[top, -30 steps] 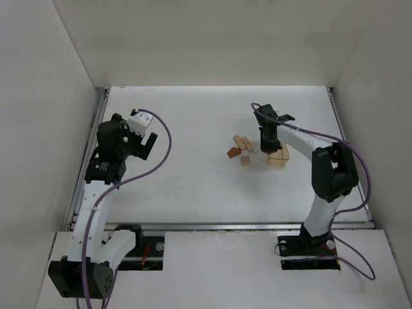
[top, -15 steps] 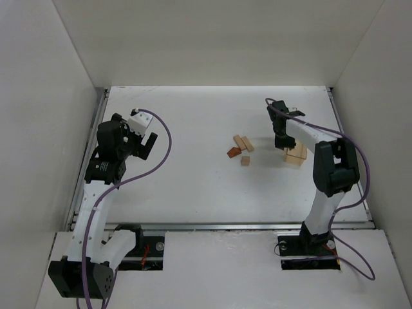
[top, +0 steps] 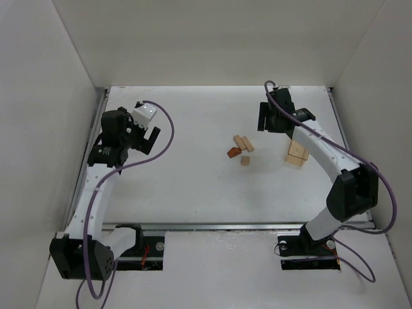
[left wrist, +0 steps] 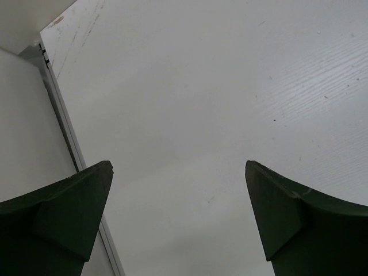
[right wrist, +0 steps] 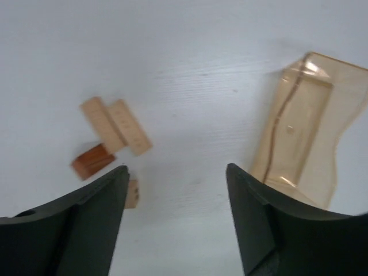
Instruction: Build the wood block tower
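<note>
The wood block tower's pieces lie loose on the white table: two slim pale tan blocks (top: 243,143) side by side, a reddish-brown piece (top: 234,152) touching their near-left end, and a tiny tan cube (top: 245,160) just nearer. The right wrist view shows the same tan blocks (right wrist: 115,125), reddish-brown piece (right wrist: 92,161) and cube (right wrist: 133,193). My right gripper (top: 265,121) (right wrist: 176,169) hovers open behind them, holding nothing. At the far left my left gripper (top: 149,138) (left wrist: 178,167) is open over bare table.
A larger pale tan box (top: 297,153) (right wrist: 299,132) lies right of the blocks, below the right forearm. White walls enclose the table, with a metal rail (left wrist: 63,126) along the left edge beside the left gripper.
The right gripper slid the tan box to the right, opened, let it go, then drew back and up toward the far side. The left arm shifted slightly.
</note>
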Tool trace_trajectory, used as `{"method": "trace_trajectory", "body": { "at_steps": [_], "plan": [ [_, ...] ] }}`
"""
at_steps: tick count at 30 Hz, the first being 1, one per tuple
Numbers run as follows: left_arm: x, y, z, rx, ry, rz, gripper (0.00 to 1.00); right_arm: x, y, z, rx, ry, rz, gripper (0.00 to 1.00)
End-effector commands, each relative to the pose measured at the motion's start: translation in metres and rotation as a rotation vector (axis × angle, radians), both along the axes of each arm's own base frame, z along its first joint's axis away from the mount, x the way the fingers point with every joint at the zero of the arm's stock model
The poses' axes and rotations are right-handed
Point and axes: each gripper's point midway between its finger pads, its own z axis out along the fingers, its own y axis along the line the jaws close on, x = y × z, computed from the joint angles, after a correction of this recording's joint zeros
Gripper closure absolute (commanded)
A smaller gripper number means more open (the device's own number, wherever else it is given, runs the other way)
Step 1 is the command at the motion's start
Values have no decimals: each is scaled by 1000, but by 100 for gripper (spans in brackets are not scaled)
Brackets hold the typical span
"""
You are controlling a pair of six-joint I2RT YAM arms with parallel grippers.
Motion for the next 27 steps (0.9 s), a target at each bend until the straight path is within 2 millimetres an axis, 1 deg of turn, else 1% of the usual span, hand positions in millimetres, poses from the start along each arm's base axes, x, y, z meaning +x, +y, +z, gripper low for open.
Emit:
{"method": "trace_trajectory", "body": {
  "at_steps": [1, 2, 3, 4, 5, 6, 7, 8, 9, 10, 11, 12, 13, 14, 15, 16, 17, 18, 19, 20, 21, 22, 23, 24, 26, 27],
  "plan": [
    [11, -12, 22, -45, -16, -40, 0, 4, 53, -10, 88, -5, 184, 29],
    [13, -15, 24, -62, -14, -43, 0, 4, 71, -10, 76, 6, 232, 36],
    [14, -15, 22, -70, -1, -38, 0, 4, 81, -16, 59, 28, 263, 50],
    [16, -16, 24, -77, 1, -34, 0, 6, 91, -34, 24, 73, 304, 54],
    [15, -16, 21, -88, 14, -26, 0, 4, 108, -38, 12, 78, 350, 58],
    [15, -16, 21, -88, 14, -26, 0, 12, 117, -33, 2, 59, 363, 62],
    [16, -17, 18, -97, 26, -20, 0, 16, 125, -47, -7, 85, 372, 62],
    [14, -17, 17, -96, 35, -20, 0, 18, 126, -52, -14, 102, 372, 62],
    [11, -15, 8, -98, 61, -6, 0, 25, 128, -53, -20, 98, 366, 62],
    [11, -15, 8, -98, 61, -6, 0, 32, 133, -48, -16, 88, 366, 62],
    [7, -13, 6, -91, 69, 3, 0, 38, 133, -62, -35, 107, 357, 61],
    [6, -11, 0, -84, 82, 14, 0, 43, 133, -63, -49, 102, 346, 61],
    [5, -11, 2, -84, 73, 14, 0, 50, 135, -61, -53, 89, 339, 58],
    [3, -8, -1, -78, 77, 25, 0, 54, 134, -72, -70, 104, 330, 58],
    [1, -8, -6, -77, 89, 25, 0, 58, 134, -76, -88, 104, 334, 56],
    [1, -8, -6, -77, 89, 25, 0, 63, 135, -73, -93, 96, 328, 56],
    [0, -8, -3, -85, 82, 30, 0, 66, 137, -75, -99, 98, 335, 55],
    [-2, -8, -8, -84, 92, 30, 0, 66, 137, -86, -114, 121, 342, 55],
    [-2, -8, -8, -84, 92, 30, 0, 63, 140, -91, -123, 141, 352, 55],
    [-2, -8, -8, -84, 92, 30, 0, 65, 141, -91, -125, 147, 352, 55],
    [0, -7, -6, -80, 82, 37, 0, 62, 140, -100, -135, 172, 353, 55],
    [-1, -7, -10, -79, 91, 38, 0, 62, 139, -105, -139, 182, 353, 55],
    [-1, -7, -10, -79, 91, 38, 0, 54, 136, -117, -144, 217, 360, 55],
    [-1, -7, -10, -79, 91, 38, 0, 52, 135, -123, -146, 223, 360, 55],
    [-1, -7, -10, -79, 91, 38, 0, 48, 133, -123, -145, 220, 360, 55],
    [-1, -7, -10, -79, 91, 38, 0, 43, 128, -131, -158, 234, 355, 55]
  ]
}}
